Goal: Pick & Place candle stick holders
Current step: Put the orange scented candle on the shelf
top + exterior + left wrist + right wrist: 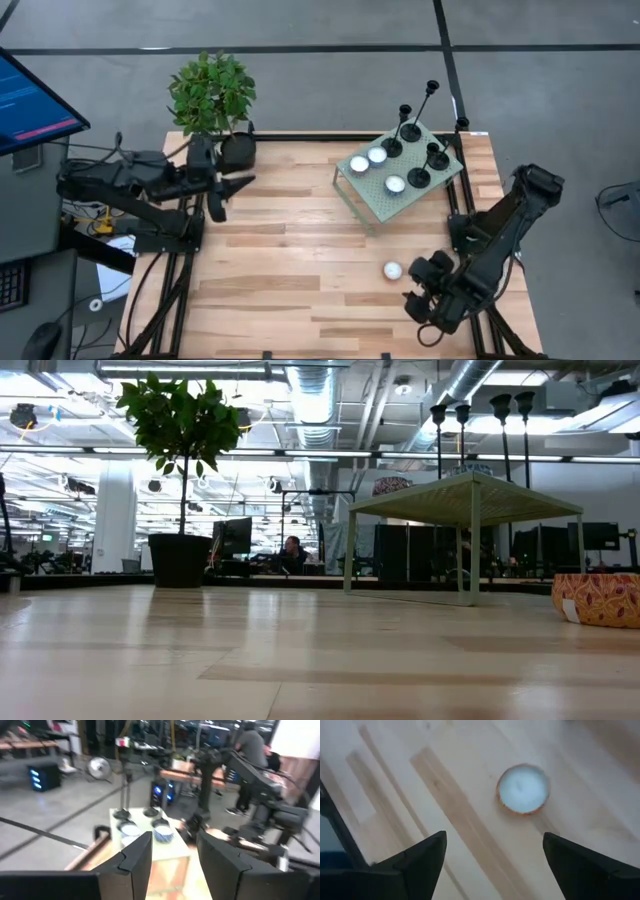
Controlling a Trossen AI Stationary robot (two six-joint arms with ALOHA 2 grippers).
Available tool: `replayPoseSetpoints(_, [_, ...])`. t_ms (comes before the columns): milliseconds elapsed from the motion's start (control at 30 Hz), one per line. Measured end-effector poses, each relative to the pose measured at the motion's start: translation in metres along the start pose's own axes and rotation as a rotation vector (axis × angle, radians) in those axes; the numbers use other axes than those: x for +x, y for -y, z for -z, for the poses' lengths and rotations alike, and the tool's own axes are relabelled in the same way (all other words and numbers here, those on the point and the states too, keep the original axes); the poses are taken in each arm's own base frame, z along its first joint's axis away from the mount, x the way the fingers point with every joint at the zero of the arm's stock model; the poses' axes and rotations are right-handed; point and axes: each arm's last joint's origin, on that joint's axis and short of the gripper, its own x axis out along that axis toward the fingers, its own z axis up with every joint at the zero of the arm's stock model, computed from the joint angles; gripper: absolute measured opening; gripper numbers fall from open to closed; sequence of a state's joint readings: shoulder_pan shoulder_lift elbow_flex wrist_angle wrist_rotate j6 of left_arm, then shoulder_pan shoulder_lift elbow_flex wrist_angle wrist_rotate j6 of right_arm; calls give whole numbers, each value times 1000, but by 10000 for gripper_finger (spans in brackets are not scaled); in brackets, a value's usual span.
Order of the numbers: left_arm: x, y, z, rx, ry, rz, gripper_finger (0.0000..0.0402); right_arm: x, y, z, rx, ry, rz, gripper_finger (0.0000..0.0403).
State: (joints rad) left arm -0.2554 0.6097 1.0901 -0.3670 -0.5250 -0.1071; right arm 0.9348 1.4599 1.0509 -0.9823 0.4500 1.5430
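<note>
Right gripper (425,305): fingers spread wide with nothing between them, at the near right corner of the table, well away from the green stand (380,205); it looks freed up, I'd judge, to go for whatever comes next.
Tealight on the wood (392,270): lies by itself on the bare table (290,260), between the right gripper and the green stand, just beyond the spread fingers in the right wrist view (522,789); not gripped by anything.
Candle stick holders (418,130): four black ones stand upright on the far end of the green stand, stems of differing height; from table level their cups rise above the stand's top (478,405). Grouped at one end, it seems, to leave the rest of the top free for candles.
Tealights on the stand (375,165): three white ones on the stand's nearer half, beside the holders but apart from them.
Left gripper (215,192): partly spread, holding nothing, hanging at the table's far left, well apart from the stand and facing it across the wood; waiting, by the look of it.
Plant pot (238,150): at the far left corner, just beyond the left gripper, clear of the stand.
</note>
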Motion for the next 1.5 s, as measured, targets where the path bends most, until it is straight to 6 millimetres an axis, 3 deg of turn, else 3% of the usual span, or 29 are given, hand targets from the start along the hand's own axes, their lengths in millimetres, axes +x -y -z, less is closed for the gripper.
replayPoseSetpoints(200, [2, 0, 30, -48, -65, 42, 153, 33, 16, 11, -121, 70, 13, 322])
replayPoseSetpoints(367, [8, 2, 42, -56, -84, 40, 148, 45, 24, -1, -263, 131, 86, 322])
replayPoseSetpoints(467, [10, 3, 46, -80, -93, 41, 148, 51, 27, -10, -249, 76, 103, 322])
replayPoseSetpoints(700, [10, 5, 45, -103, -89, 106, 150, 56, 22, -21, -315, 92, 56, 322])
replayPoseSetpoints(1000, [10, 6, 44, -108, -92, 157, 150, 57, 19, -24, -277, 85, 20, 322])
replayPoseSetpoints(1500, [10, 6, 44, -111, -93, 165, 150, 81, 32, -24, -259, 36, -14, 322])
